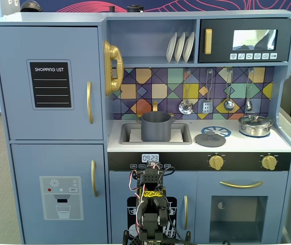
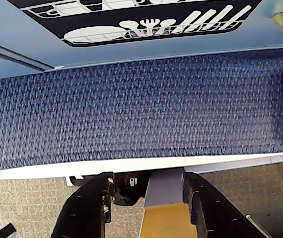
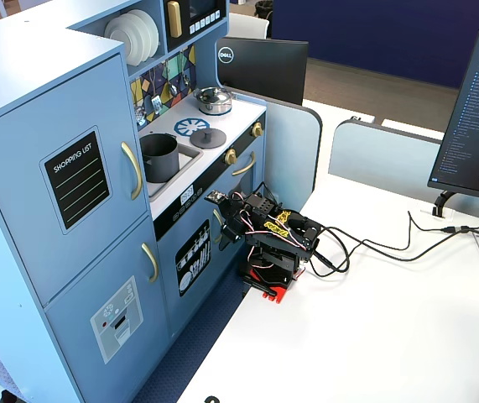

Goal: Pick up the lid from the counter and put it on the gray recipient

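Note:
The dark-gray lid lies flat on the white counter, in front of the left burner, to the right of the sink; it also shows in the other fixed view. The gray recipient stands upright in the sink with no lid on it, and shows in the other fixed view too. My arm is folded low in front of the kitchen's lower doors, its top just below the counter's edge. My gripper points down over the table edge and the blue carpet. Its jaws stand apart with nothing between them.
A shiny steel pot with its own lid stands on the right burner. Utensils hang above the counter. The arm's base sits at the white table's edge, with cables running right towards a monitor.

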Action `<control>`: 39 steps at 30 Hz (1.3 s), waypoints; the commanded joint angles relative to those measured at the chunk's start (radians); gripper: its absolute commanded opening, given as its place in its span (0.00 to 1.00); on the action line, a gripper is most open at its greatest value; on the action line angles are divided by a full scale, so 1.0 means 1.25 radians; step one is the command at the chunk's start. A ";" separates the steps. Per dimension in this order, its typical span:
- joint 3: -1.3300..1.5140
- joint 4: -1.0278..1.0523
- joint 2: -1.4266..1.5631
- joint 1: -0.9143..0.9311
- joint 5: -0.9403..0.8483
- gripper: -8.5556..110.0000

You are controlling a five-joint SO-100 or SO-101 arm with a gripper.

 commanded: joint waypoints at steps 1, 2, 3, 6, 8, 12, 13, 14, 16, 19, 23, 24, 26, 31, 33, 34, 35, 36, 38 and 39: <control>0.000 0.139 -0.006 0.060 0.034 0.07; 0.000 0.139 -0.006 0.060 0.034 0.07; 0.000 0.139 -0.006 0.061 0.034 0.07; 0.000 0.139 -0.006 0.065 0.029 0.07; 0.000 0.139 -0.006 0.065 0.029 0.07; -0.002 0.077 -0.007 0.077 0.054 0.07; -0.013 0.054 -0.007 0.092 0.033 0.07; -0.028 0.022 -0.009 0.106 0.020 0.07; -0.088 -0.036 -0.040 0.134 -0.020 0.07; -0.239 -0.069 -0.131 0.161 -0.059 0.07; -0.432 -0.069 -0.236 0.214 -0.094 0.07; -0.466 -0.070 -0.253 0.231 -0.106 0.07; -0.517 -0.072 -0.274 0.260 -0.128 0.07; -0.556 -0.205 -0.286 0.346 -0.177 0.07; -0.541 -0.337 -0.286 0.380 -0.175 0.07; -0.535 -0.395 -0.287 0.398 -0.182 0.07; -0.535 -0.443 -0.291 0.407 -0.182 0.07; -0.540 -0.480 -0.296 0.418 -0.177 0.07; -0.542 -0.546 -0.304 0.442 -0.175 0.07; -0.541 -0.576 -0.309 0.455 -0.173 0.07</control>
